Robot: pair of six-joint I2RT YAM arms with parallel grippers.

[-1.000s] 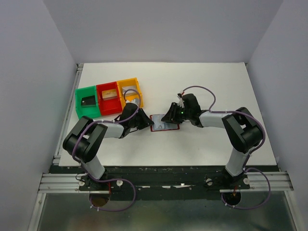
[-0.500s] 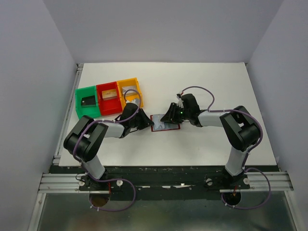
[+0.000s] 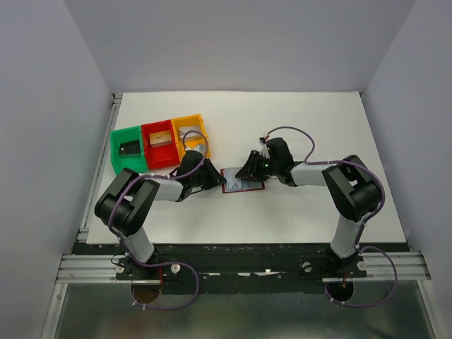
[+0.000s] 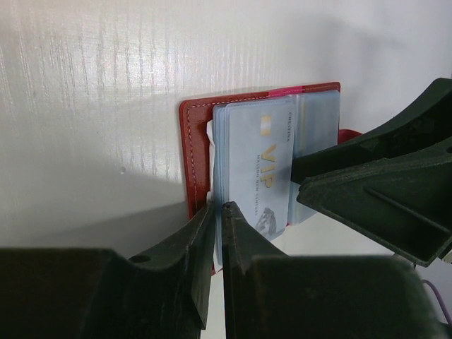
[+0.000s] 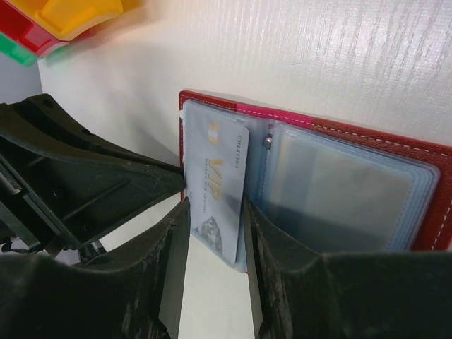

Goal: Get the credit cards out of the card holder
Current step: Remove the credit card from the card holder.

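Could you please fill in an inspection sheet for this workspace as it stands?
Surface: white table, no spills seen.
Job's things: red card holder lies open; pale card sticks partly out; dark card in green bin, tan card in red bin.
Clutter: orange bin, contents unclear.
Grippers: left gripper pinches the holder's edge; right gripper is part open against the pale card.
Cables: purple cables loop along both arms.
Surroundings: plain grey walls.

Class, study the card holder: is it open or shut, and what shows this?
Open. The card holder lies spread flat, both clear-sleeve halves facing up, a pale card sticking out of one.
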